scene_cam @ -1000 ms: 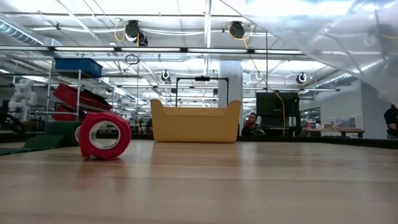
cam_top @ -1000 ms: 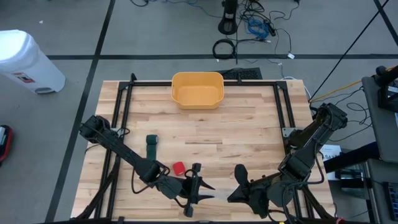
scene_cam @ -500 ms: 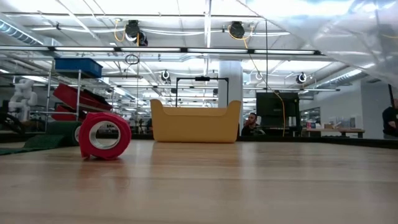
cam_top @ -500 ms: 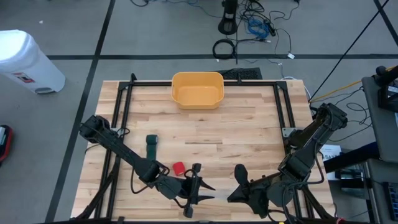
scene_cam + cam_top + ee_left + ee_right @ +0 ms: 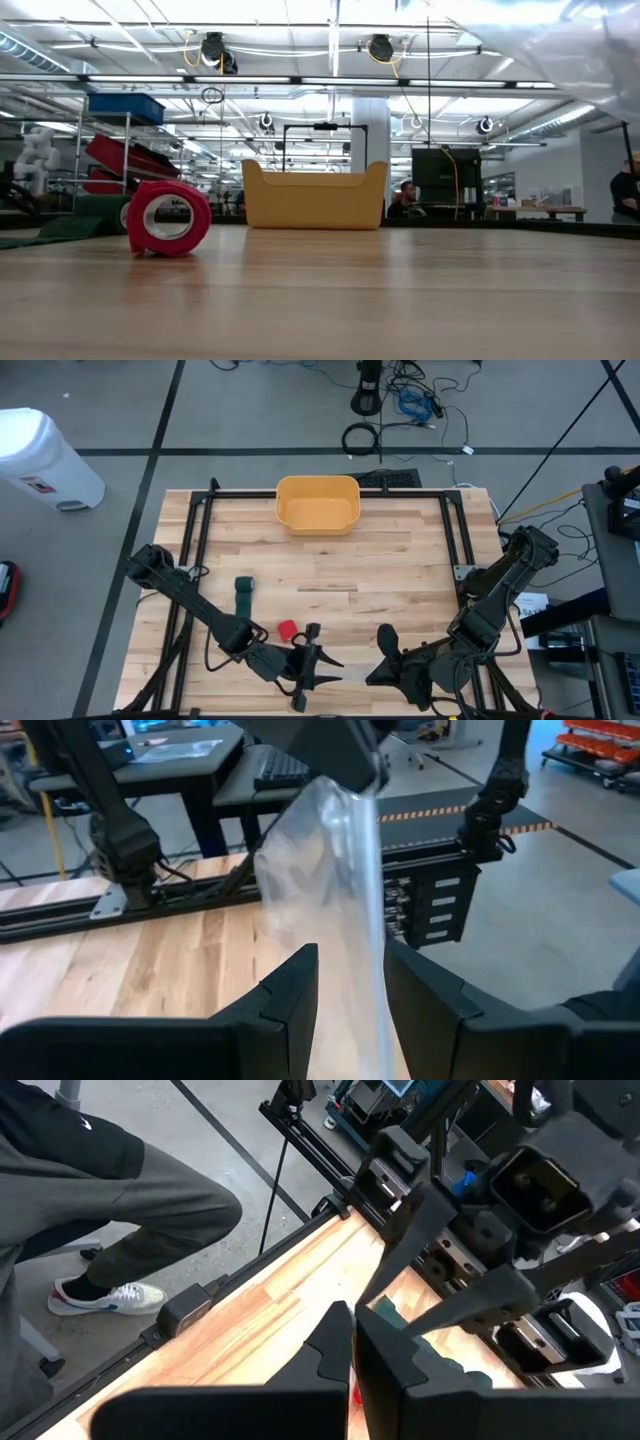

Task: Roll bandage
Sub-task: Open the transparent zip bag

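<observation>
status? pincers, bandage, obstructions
Right pincer clamps a clear bag at table's near edge; left pincer part open around the bag's edge. Red bandage roll untouched, green bandage unrolled. Nothing blocking.

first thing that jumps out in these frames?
The two grippers meeting at the table's near edge: the right gripper holds a clear plastic bag, the left gripper is part open around its edge. Next, the yellow bin at the far edge and the red bandage roll by the left arm. A green bandage lies unrolled left of centre.
</observation>
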### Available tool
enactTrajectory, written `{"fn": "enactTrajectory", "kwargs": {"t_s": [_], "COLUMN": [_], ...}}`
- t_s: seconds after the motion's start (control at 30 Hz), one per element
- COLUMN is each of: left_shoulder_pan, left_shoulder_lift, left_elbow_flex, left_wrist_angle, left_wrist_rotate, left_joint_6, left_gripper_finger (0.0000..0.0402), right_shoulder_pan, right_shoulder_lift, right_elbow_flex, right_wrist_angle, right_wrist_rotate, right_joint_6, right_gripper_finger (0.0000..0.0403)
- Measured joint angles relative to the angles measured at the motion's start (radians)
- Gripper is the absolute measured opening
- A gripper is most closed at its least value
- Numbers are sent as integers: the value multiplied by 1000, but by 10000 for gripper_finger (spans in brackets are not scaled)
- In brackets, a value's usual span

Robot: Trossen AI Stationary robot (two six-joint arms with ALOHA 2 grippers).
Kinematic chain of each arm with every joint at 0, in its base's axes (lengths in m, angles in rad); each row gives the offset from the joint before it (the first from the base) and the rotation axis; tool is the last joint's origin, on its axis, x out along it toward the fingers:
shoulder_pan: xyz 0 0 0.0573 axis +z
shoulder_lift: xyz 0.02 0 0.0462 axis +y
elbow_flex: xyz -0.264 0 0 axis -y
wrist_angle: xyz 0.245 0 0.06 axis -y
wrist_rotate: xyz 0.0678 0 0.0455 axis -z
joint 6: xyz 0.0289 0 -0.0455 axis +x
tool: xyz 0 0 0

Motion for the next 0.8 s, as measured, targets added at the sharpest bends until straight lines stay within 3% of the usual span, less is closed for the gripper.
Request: {"fn": "enactTrajectory", "kwargs": {"t_s": [0.8], "left_shoulder_pan": [3], "left_shoulder_lift": [1], "left_elbow_flex": [-1], "left_wrist_angle": [-6], "left_wrist_rotate": [-2], "left_joint_6": [-8], "left_gripper_finger": [122], "right_shoulder_pan": [0], "right_shoulder_lift": [0], "right_elbow_flex": [0], "right_wrist_angle": [0], "right_wrist_rotate": [0], "right_joint_6": [0], "right_gripper_finger": [0]}}
